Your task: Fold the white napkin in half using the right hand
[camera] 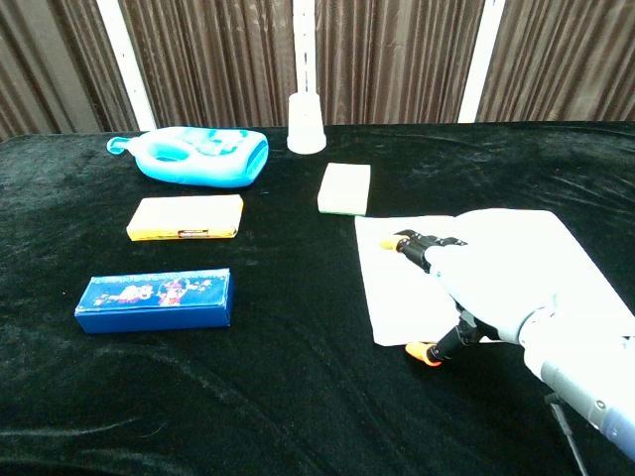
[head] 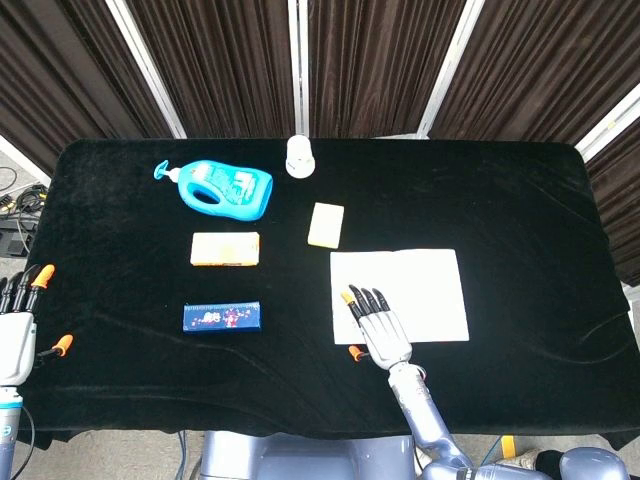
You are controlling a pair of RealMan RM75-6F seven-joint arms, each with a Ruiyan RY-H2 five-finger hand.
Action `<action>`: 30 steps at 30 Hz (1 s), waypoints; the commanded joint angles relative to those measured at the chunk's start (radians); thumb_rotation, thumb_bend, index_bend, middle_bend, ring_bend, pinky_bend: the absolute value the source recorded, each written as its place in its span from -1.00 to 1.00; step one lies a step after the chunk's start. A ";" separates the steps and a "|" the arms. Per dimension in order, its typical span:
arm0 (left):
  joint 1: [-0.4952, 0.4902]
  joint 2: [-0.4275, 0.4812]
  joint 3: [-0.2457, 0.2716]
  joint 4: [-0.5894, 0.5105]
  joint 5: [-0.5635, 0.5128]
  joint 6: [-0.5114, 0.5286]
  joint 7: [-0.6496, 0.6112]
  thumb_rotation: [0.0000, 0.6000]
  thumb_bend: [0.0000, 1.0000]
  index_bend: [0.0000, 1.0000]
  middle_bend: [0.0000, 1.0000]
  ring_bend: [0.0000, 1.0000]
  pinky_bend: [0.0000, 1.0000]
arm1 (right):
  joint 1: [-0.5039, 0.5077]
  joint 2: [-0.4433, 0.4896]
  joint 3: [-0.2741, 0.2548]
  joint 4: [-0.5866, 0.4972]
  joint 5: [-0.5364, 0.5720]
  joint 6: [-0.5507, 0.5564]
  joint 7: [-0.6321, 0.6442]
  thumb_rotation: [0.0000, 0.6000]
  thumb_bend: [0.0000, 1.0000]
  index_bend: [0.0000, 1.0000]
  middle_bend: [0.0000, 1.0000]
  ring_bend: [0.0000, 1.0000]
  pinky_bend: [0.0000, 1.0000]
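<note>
The white napkin (head: 420, 283) (camera: 397, 283) lies flat on the black table, right of centre. My right hand (head: 377, 328) (camera: 476, 288) hovers palm-down over the napkin's near left corner, fingers stretched out and apart, thumb off the near edge over the cloth. It holds nothing. Whether it touches the napkin cannot be told. My left hand (head: 15, 325) hangs at the table's near left edge, fingers apart and empty, seen only in the head view.
A yellow sponge (head: 326, 225) lies just beyond the napkin's far left corner. Further left are an orange packet (head: 225, 248), a blue box (head: 222, 316) and a blue bottle (head: 222, 187). A white cup (head: 300, 156) stands at the back.
</note>
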 commanded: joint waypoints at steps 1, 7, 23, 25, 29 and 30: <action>-0.001 0.000 0.001 -0.001 -0.002 -0.001 0.002 1.00 -0.59 -1.00 -1.00 -1.00 -1.00 | 0.001 -0.002 -0.002 0.010 0.005 -0.003 0.004 1.00 -0.71 -1.00 -1.00 -1.00 -1.00; -0.001 0.000 0.002 -0.004 -0.007 -0.003 0.009 1.00 -0.59 -1.00 -1.00 -1.00 -1.00 | 0.003 -0.009 -0.007 0.038 0.019 -0.013 0.000 1.00 -0.71 -1.00 -1.00 -1.00 -1.00; -0.008 -0.011 0.003 0.003 -0.017 -0.010 0.020 1.00 -0.59 -1.00 -1.00 -1.00 -1.00 | 0.005 -0.057 0.003 0.153 -0.024 0.035 0.122 1.00 -0.37 -1.00 -1.00 -1.00 -1.00; -0.008 -0.012 0.003 0.005 -0.017 -0.010 0.022 1.00 -0.59 -1.00 -1.00 -1.00 -1.00 | 0.003 -0.056 0.005 0.151 -0.030 0.044 0.132 1.00 -0.28 -1.00 -1.00 -1.00 -1.00; -0.009 -0.014 0.004 0.005 -0.017 -0.009 0.024 1.00 -0.58 -1.00 -1.00 -1.00 -1.00 | 0.000 -0.054 0.010 0.142 -0.033 0.056 0.139 1.00 -0.17 -1.00 -1.00 -1.00 -1.00; -0.009 -0.014 0.005 0.005 -0.017 -0.009 0.024 1.00 -0.58 -1.00 -1.00 -1.00 -1.00 | -0.001 -0.053 0.011 0.140 -0.033 0.059 0.141 1.00 -0.16 -1.00 -1.00 -1.00 -1.00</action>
